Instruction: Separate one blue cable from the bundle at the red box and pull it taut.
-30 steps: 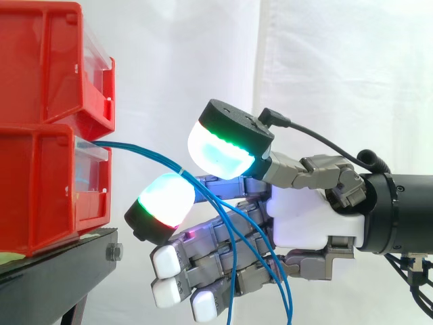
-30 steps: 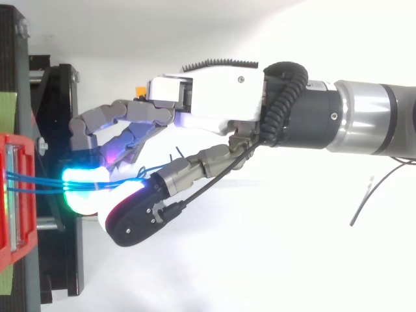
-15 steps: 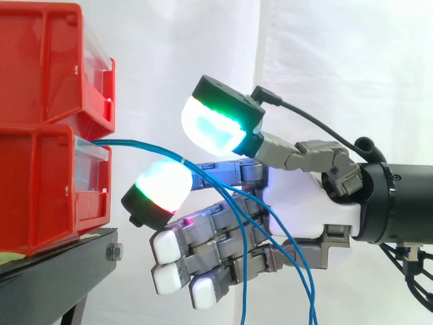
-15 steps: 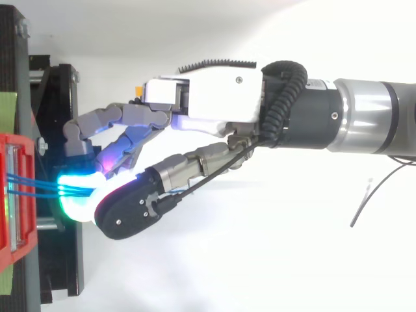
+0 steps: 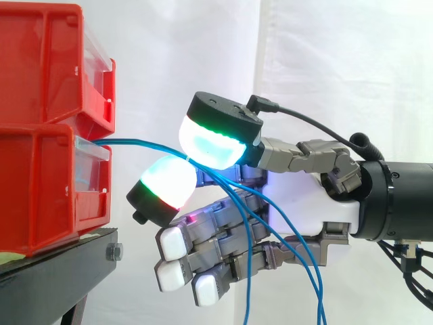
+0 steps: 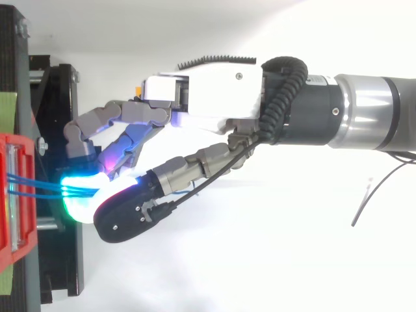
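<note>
Just off the red box (image 5: 40,193) — robot hand (image 5: 306,198) pinches blue cables (image 5: 135,143).

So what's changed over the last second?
The hand edged upwards. Its upper pad lifted, then came down towards the lower pad, pinching the cables between them. The box, the stand and the point where the cables leave the box stayed as they were.

White curtain (image 5: 325,68) behind, hanging in soft vertical folds, one deeper fold line down the middle. Brightly, evenly lit, with faint grey shading in the folds. Black stand (image 5: 47,284) at lower left, bolt (image 5: 114,252) in its side. From above, a plain white surface (image 6: 260,273) beneath.
</note>
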`<action>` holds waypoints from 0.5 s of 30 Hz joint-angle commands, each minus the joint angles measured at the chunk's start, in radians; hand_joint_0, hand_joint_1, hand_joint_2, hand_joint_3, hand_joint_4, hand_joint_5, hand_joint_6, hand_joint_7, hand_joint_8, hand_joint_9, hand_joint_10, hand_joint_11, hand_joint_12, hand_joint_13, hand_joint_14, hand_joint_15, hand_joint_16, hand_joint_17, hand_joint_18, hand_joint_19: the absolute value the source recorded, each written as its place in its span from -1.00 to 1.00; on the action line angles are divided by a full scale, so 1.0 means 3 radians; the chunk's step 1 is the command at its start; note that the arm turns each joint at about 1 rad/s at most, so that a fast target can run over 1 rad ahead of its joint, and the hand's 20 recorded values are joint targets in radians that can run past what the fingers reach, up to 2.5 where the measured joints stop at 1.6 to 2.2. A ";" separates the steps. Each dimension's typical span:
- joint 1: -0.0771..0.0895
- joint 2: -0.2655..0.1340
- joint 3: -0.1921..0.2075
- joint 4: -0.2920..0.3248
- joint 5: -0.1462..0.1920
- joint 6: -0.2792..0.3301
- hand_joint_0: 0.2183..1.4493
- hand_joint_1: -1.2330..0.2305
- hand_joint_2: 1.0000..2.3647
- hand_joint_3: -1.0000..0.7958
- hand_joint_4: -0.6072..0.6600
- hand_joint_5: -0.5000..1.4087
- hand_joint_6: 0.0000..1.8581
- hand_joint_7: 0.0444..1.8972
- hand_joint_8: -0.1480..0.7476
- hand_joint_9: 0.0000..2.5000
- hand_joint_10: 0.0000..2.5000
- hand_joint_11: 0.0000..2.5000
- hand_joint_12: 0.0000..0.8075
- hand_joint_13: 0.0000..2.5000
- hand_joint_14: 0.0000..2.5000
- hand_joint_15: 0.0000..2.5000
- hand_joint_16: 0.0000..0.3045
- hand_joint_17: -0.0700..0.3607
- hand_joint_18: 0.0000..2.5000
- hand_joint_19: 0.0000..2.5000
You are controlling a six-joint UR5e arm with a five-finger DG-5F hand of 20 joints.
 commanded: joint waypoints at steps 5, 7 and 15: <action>-0.0003 0.0000 0.0007 0.0002 -0.0007 0.0000 -0.37 -0.24 -0.97 -0.10 0.16 -0.65 -0.20 0.14 -0.01 -0.36 -0.98 -0.44 -0.11 -0.42 -0.98 -0.54 -0.66 -0.14 -0.48 -0.42; -0.0003 0.0000 0.0007 -0.0003 -0.0012 0.0000 -0.37 -0.27 -0.97 -0.10 0.16 -0.66 -0.18 0.13 -0.02 -0.37 -0.98 -0.43 -0.11 -0.42 -0.98 -0.54 -0.66 -0.14 -0.48 -0.42; -0.0003 0.0000 0.0007 -0.0003 -0.0027 -0.0020 -0.37 -0.30 -0.98 -0.24 0.18 -0.68 -0.09 0.06 -0.02 -0.37 -0.98 -0.41 -0.10 -0.41 -0.98 -0.54 -0.66 -0.14 -0.47 -0.42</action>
